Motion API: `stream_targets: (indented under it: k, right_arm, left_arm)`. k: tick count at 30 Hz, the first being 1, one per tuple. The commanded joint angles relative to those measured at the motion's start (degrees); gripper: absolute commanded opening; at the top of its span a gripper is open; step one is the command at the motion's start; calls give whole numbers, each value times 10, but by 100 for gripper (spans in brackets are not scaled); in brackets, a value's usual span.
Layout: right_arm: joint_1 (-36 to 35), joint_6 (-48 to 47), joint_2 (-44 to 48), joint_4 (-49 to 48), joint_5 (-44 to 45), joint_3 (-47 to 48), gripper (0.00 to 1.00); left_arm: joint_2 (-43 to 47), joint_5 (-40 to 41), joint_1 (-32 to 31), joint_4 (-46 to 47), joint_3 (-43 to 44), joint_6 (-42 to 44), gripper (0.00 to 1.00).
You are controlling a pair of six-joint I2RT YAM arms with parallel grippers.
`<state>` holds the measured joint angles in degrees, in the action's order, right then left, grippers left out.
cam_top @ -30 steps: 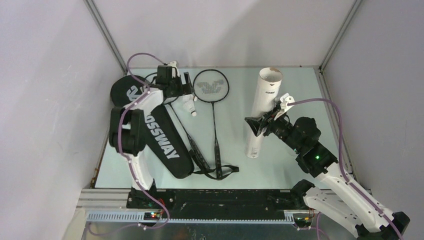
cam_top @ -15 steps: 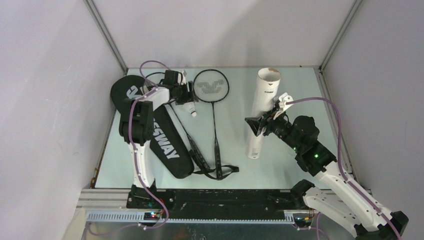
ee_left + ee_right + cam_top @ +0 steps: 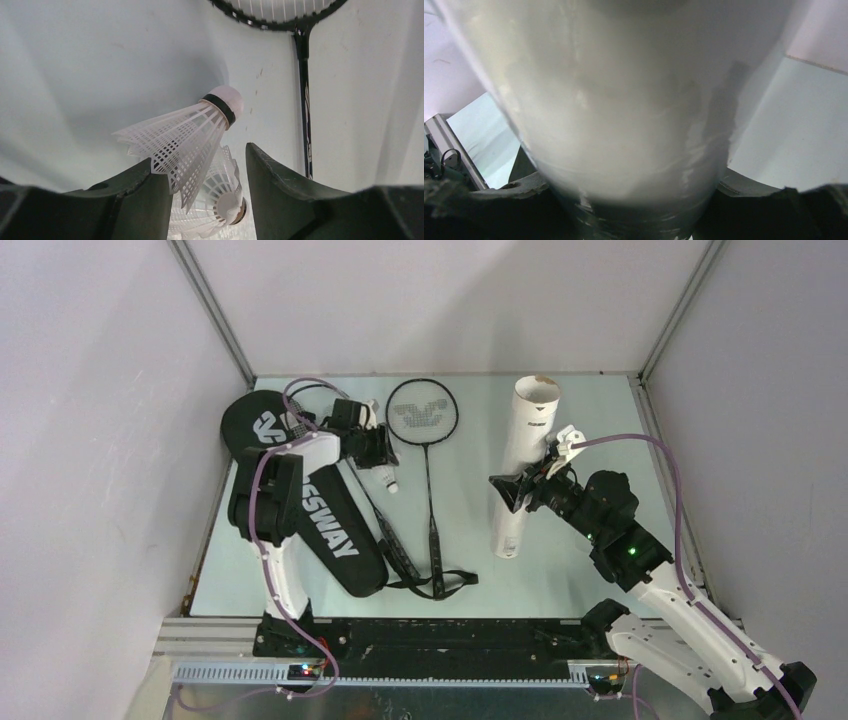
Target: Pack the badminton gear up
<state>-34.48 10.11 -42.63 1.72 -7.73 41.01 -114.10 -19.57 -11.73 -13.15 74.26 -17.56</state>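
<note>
My left gripper [image 3: 380, 448] is at the back left, open, low over the table. In the left wrist view its jaws [image 3: 200, 159] stand apart around two white shuttlecocks: the upper shuttlecock [image 3: 185, 137] leans its skirt on the left finger, and the lower shuttlecock [image 3: 222, 197] lies beneath it. One shuttlecock [image 3: 391, 480] shows from above. One black racket [image 3: 423, 412] lies just right of them. The black CROSSWAY bag [image 3: 320, 510] lies to the left. My right gripper [image 3: 516, 492] is shut on the long white tube [image 3: 525, 440], which fills the right wrist view [image 3: 624, 100]. A second racket lies partly under my left arm.
The bag's black strap [image 3: 425, 580] loops over the racket handle near the front. Grey walls and metal frame posts close in the table on three sides. The tube's open end [image 3: 539, 391] points up.
My left gripper has moved from the back edge toward the front, onto the shuttlecocks, and the visible shuttlecock has shifted slightly nearer. The right arm and tube have not moved.
</note>
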Motion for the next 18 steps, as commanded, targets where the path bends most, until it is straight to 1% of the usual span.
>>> stream_targets:
  k: [1, 8, 12, 17, 18]
  right_arm:
    - [2, 9, 4, -33, -5, 6, 49]
    - [3, 13, 1, -34, -12, 6, 49]
    - [4, 14, 0, -33, -15, 6, 49]
    - [3, 14, 1, -34, -17, 6, 49]
    - [4, 13, 2, -33, -18, 6, 49]
  left_arm:
    - [68, 41, -22, -3, -32, -5, 57]
    - [139, 109, -48, -11, -81, -15, 58]
    - [160, 107, -56, -5, -105, -12, 59]
    - [150, 84, -60, 10, -119, -8, 58]
    - [145, 80, -59, 13, -119, -8, 57]
